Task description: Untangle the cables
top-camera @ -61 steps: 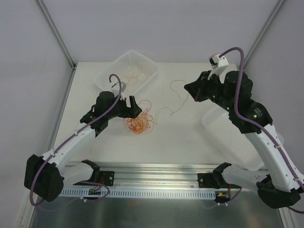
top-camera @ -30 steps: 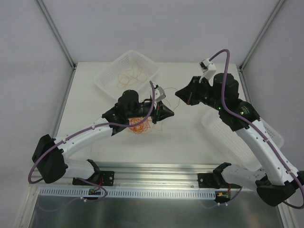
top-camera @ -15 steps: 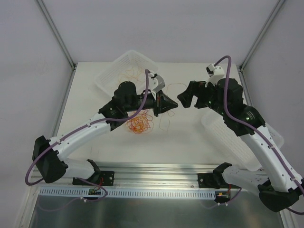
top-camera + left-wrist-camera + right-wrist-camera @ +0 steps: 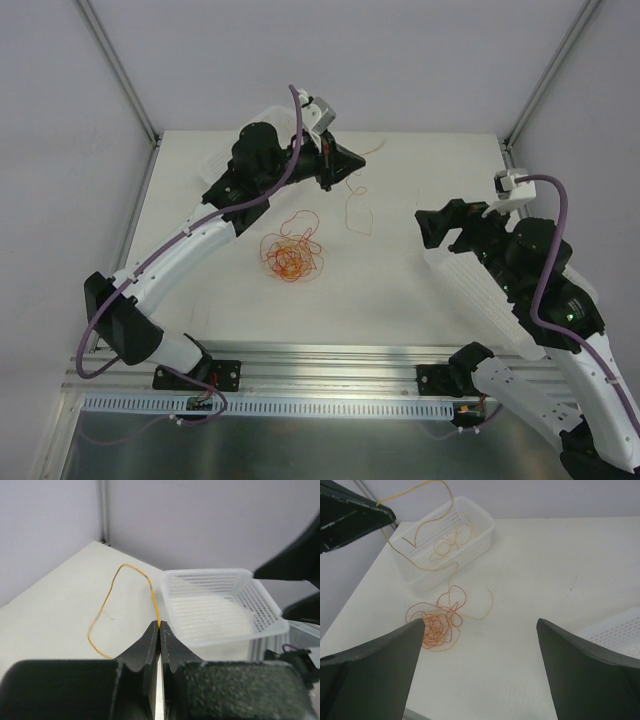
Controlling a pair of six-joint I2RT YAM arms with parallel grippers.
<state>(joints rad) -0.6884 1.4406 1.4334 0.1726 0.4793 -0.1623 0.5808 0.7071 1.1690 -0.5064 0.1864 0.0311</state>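
From above, the left arm (image 4: 190,245) hides most of the far basket (image 4: 470,550). The near basket (image 4: 620,630) runs off the right wrist view's edge; the piled cables (image 4: 290,258) are too fine to separate.

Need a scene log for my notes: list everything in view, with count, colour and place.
cable tangle: one heap, orange and red, mid-table
loose cable: one, orange, hanging from the left gripper
far basket: one, white mesh, far left of the table
orange cables: a few, inside the far basket
right basket: one, white mesh, under the right arm, looks empty
table: one, white
left gripper: black, shut on the loose cable
right gripper: black, open, holding nothing
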